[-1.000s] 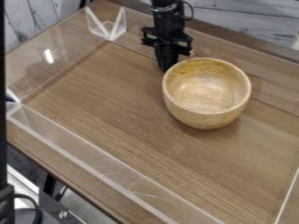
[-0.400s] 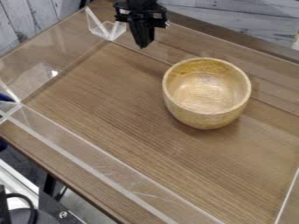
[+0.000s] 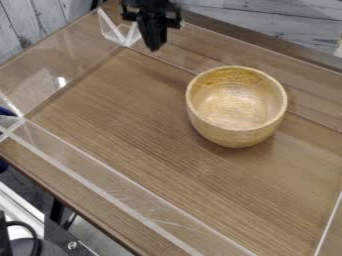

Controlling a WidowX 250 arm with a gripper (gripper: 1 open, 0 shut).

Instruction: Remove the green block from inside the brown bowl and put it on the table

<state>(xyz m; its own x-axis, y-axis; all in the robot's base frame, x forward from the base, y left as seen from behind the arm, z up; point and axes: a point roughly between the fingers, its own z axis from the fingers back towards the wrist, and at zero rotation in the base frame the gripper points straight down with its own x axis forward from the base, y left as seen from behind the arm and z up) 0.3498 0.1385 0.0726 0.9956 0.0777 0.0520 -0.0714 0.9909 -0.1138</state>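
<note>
Checking progress: the brown bowl (image 3: 243,130) sat right of centre on the table (image 3: 127,135) and its hollow looked bare, plain wood grain down to the bottom, no green in it. The green block was not visible anywhere in the view, not in the bowl, not on the tabletop, not at the claw. The gripper (image 3: 155,44) hung pointing down over the far-left part of the table, well apart from the bowl, with its fingers pressed together; nothing green showed between them, and the dark fingertips were too small to tell whether they pinched anything thin. So my read: the removal half looked done or moot since the bowl was empty, but the placing half could not be confirmed, because no block lay on the wood. What was left, by that judgement, was finding the block and verifying it on the surface. Room: the tabletop left of and in front of the bowl was open wood, plenty of space to set something down. Limits were the low clear acrylic wall (image 3: 54,62) along the left, another along the near edge (image 3: 127,208), and a clear angled piece (image 3: 118,30) just beside the gripper at the back, the closest thing to clip.
</note>
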